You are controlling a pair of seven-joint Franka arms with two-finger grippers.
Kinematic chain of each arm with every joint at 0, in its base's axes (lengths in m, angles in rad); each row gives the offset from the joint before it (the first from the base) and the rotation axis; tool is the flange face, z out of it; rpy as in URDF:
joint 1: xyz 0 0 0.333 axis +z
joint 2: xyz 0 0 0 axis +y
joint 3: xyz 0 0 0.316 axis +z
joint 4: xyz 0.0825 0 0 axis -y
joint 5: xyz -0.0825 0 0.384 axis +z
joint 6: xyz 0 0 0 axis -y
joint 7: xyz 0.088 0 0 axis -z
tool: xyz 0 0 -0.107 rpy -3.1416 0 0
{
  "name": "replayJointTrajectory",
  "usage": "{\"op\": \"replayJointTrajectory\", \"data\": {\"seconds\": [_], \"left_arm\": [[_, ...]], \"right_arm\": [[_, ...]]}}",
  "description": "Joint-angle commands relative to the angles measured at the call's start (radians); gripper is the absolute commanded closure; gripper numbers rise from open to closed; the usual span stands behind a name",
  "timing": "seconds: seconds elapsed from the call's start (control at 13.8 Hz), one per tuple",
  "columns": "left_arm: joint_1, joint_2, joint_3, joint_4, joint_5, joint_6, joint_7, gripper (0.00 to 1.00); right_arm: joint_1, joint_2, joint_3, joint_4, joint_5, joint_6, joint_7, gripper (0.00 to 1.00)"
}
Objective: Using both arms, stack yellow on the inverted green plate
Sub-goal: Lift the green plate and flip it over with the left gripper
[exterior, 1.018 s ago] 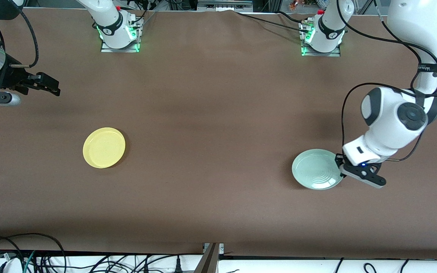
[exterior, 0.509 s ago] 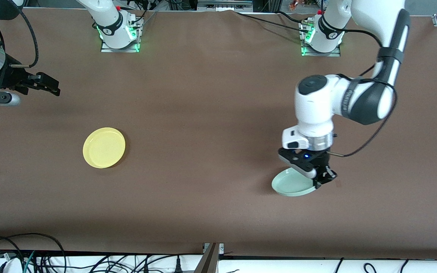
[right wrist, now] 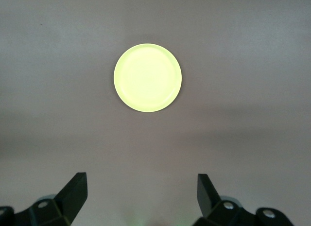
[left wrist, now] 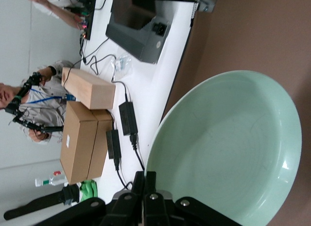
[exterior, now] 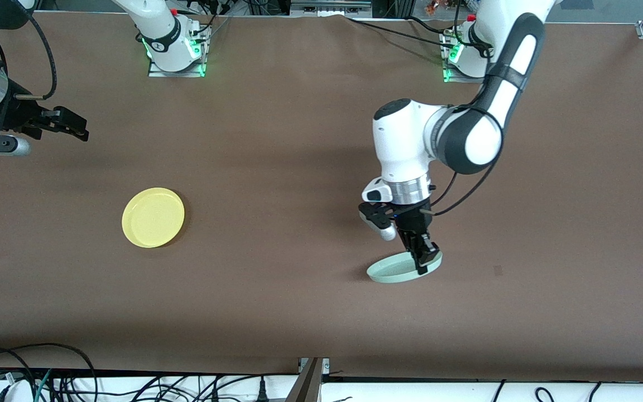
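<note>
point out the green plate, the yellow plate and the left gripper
green plate (exterior: 394, 272): front view, on its pale rim.
yellow plate (exterior: 153, 217): front view, on the middle of its face.
left gripper (exterior: 425, 260): front view, at its fingertips, clamped on the green plate's edge.

Green plate (left wrist: 228, 153) rim under jaws.
</note>
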Motion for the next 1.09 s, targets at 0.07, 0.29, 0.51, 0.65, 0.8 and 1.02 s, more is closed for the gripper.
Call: {"op": "replayJointTrajectory", "data": {"seconds": [0.07,0.29,0.51,0.65,0.8,1.02], "left_arm": [[-0.067,0.099,0.020,0.118,0.040,-0.019,-0.055,1.00],[-0.119,0.131,0.022,0.110,0.175,-0.080,-0.218,1.00],[-0.177,0.183,0.020,0.115,0.296,-0.196,-0.380,1.00],[-0.223,0.185,0.020,0.118,0.302,-0.296,-0.385,1.00],[-0.265,0.185,0.020,0.110,0.308,-0.371,-0.397,1.00],[-0.308,0.209,0.020,0.106,0.316,-0.432,-0.447,1.00]], "right_arm": [[0.004,0.009,0.000,0.023,0.010,-0.020,0.004,0.00],[0.004,0.009,0.000,0.023,0.010,-0.022,0.004,0.00],[0.004,0.009,0.000,0.023,0.010,-0.022,0.004,0.00],[0.004,0.009,0.000,0.023,0.010,-0.020,0.004,0.00],[0.004,0.009,0.000,0.021,0.012,-0.023,0.004,0.00],[0.004,0.009,0.000,0.021,0.010,-0.023,0.004,0.00]]}}
